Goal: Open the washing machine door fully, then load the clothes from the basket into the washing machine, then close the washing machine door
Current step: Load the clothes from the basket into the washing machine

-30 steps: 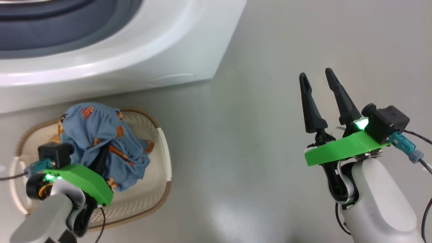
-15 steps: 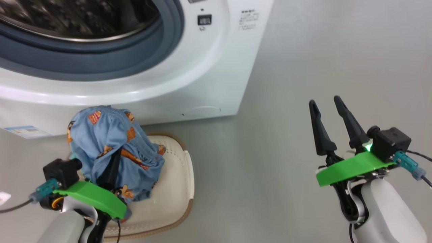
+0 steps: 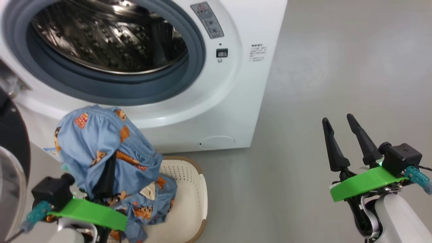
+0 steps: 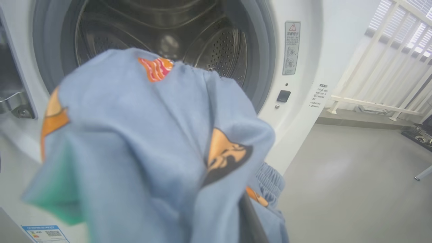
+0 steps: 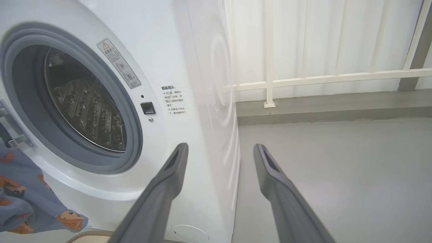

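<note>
Left gripper holds the clothes up in front of the open washing machine!

The left arm reaches up from the lower left, wrist tilted towards the drum. Its dark fingers are buried in the blue bundle and clamped on it, with fabric draped over the tips. The bundle hangs above the basket, which sits on the floor just below the machine's front. A trailing fold drops into the basket. The washing machine door stands swung open at the far left. Over on the right, the right arm rises from the lower corner, and the right gripper points up and forward. Its fingers are apart and hold nothing, well clear of the machine.
</note>
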Robot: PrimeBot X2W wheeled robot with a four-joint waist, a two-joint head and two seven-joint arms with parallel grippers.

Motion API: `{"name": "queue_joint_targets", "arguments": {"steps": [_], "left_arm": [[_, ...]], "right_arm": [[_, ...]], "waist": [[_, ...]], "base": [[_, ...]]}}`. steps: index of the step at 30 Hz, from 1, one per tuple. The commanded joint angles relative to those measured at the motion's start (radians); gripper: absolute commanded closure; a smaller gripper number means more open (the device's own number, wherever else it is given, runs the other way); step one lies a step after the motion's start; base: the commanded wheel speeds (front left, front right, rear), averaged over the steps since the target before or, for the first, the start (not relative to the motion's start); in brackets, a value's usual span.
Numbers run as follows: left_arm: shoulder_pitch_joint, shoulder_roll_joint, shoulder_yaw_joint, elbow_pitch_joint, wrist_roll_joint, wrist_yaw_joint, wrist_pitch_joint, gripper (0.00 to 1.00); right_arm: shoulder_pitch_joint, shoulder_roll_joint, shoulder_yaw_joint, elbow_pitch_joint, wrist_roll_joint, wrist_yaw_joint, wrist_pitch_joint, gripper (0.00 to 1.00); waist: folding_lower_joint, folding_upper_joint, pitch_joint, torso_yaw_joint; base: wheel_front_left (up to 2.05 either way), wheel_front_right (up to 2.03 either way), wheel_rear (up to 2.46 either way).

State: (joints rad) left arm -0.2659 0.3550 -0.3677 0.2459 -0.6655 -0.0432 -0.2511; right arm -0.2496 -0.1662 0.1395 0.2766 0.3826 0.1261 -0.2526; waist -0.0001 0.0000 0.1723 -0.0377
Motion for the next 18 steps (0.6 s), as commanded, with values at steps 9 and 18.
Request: {"name": "queue_joint_targets", "arguments": {"steps": [9, 18], "left_arm": [[0.067, 0.04, 0.056, -0.162, 0.027, 0.073, -0.003, 1.0], [0.098, 0.042, 0.062, -0.198, 0.027, 0.103, -0.001, 1.0]], "right_arm": [[0.043, -0.033, 0.013, -0.037, 0.02, 0.005, -0.009, 0.0], [0.056, -0.041, 0.016, -0.038, 0.025, 0.005, -0.009, 0.0]], "waist": [[0.0001, 0.0, -0.061, 0.006], [0.0001, 0.0, -0.083, -0.001]], "base": [[0.0, 0.0, 0.0], [0.0, 0.0, 0.0]]}}
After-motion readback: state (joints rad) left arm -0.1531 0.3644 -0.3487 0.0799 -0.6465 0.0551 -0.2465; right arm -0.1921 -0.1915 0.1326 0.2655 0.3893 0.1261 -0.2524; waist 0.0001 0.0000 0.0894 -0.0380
